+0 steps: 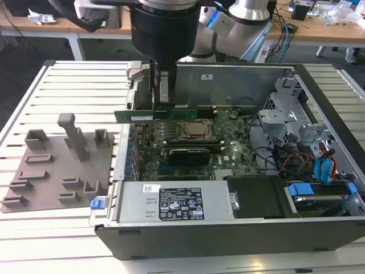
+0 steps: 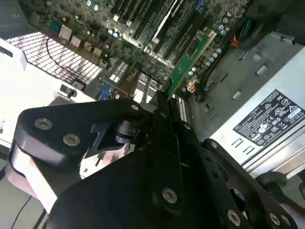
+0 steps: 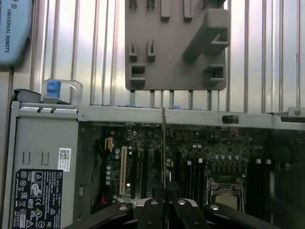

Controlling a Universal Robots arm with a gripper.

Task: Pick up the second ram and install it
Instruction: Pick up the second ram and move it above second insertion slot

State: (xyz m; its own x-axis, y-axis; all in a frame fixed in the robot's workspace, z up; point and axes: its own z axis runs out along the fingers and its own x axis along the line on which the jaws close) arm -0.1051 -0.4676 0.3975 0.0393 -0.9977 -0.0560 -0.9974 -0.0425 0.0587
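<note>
We see the gripper (image 1: 160, 101) shut on the top edge of the second ram (image 1: 171, 115). It holds that one slim green stick upright on its long edge, level, with both ends reaching past the fingers. The stick hangs above the open computer case (image 1: 228, 234) over the motherboard (image 1: 234, 151). Its lower edge does not touch the board. In the first wrist view it shows edge-on as a thin line (image 3: 163, 138).

One power supply (image 1: 171, 204) lies along the case's near wall. A bundle of blue cables (image 1: 328, 168) sits at the exterior view's right, well apart. One grey plate with upright blocks (image 1: 51, 171) rests on the slatted tabletop (image 1: 68, 80) outside the case.
</note>
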